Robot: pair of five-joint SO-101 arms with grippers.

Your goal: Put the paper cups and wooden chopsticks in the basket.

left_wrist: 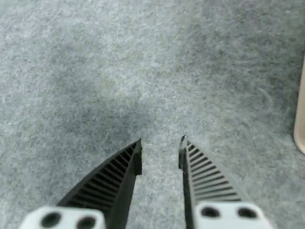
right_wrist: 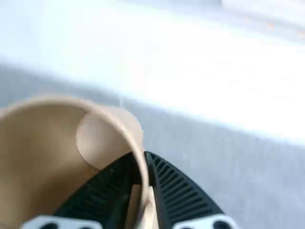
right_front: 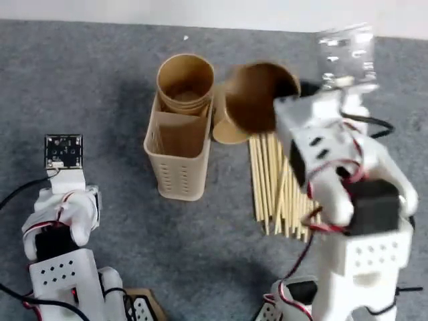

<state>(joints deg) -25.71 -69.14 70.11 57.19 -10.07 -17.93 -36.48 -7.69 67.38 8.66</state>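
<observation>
Paper cup hung tilted, pinched by its rim in the right hand; it could slip or snag the basket edge. Left hand gaped empty.

Chopsticks partly hidden under right arm, basket clear of edge

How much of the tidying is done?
At least one cup stands in the basket. The right hand grips a second cup by its rim, beside the basket. The chopsticks lie on the table, not yet picked up. The left hand is open, holding nothing.
</observation>
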